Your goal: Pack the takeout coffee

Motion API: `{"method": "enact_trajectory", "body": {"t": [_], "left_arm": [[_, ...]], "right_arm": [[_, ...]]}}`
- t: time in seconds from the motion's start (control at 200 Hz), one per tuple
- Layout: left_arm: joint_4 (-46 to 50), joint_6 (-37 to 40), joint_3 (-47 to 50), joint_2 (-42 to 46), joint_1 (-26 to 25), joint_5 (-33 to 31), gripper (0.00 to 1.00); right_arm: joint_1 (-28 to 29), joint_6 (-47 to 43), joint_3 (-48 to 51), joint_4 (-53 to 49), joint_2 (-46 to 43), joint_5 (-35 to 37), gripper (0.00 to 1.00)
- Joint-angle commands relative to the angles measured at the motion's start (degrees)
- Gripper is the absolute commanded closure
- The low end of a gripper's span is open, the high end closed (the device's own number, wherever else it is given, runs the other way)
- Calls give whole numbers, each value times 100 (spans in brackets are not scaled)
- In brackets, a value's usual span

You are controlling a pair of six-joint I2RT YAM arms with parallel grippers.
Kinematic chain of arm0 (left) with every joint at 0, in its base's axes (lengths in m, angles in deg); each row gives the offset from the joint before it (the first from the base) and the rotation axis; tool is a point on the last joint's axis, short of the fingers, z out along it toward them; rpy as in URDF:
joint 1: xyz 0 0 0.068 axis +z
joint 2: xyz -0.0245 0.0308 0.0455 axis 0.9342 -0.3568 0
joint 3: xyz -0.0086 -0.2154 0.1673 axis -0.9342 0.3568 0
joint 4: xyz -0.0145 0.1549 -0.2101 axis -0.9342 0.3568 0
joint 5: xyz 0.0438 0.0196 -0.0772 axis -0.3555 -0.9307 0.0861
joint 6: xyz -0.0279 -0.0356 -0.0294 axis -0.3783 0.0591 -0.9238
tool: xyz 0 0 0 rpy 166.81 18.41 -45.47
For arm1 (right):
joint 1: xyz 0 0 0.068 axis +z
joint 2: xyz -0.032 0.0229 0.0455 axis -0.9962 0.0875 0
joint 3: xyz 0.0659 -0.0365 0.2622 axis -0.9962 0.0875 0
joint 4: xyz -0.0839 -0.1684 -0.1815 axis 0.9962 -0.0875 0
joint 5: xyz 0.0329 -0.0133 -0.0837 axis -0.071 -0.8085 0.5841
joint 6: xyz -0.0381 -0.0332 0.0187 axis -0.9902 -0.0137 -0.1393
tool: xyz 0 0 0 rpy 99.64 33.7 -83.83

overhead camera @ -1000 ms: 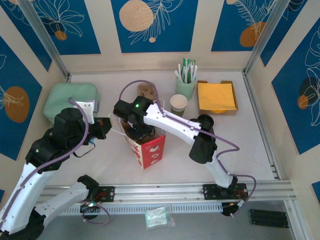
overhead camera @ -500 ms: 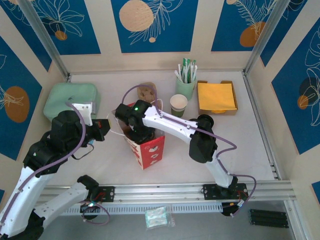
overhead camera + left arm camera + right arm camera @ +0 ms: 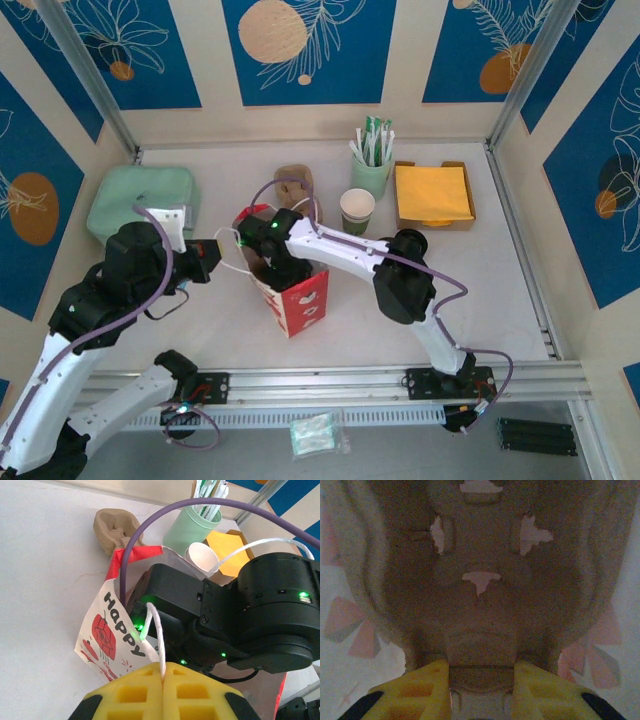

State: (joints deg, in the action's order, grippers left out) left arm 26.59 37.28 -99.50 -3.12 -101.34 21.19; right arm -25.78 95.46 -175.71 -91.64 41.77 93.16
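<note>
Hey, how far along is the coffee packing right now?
Done: the bag stands open. In hand: the left tool pinches its white handle; the right tool, inside the bag, grips a cardboard carrier. Left: the cup sits unlidded on the table, not bagged.

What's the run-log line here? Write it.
left hand: pinches bag handle; right hand: grips cup carrier inside bag; coffee cup: on table

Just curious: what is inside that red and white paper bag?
Inside the red and white paper bag, the right gripper grips a brown moulded cardboard cup carrier. The carrier hides whatever lies beneath it.
</note>
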Motion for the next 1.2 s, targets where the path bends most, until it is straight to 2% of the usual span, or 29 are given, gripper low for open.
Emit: {"method": "enact_trajectory", "body": {"t": [0.0, 0.63, 0.885, 1.195], "left_arm": [[-193, -85, 91, 34, 49, 110, 100], [-173, -72, 111, -13, 51, 89, 100], [-161, -55, 139, -16, 47, 35, 100], [-152, -44, 235, 29, 45, -41, 100]], "right_arm": [[-33, 140, 270, 101, 175, -308, 71], [-106, 169, 650, 419, 325, -572, 58], [-106, 63, 185, 101, -37, -380, 43], [-91, -87, -689, -373, -224, -232, 33]]}}
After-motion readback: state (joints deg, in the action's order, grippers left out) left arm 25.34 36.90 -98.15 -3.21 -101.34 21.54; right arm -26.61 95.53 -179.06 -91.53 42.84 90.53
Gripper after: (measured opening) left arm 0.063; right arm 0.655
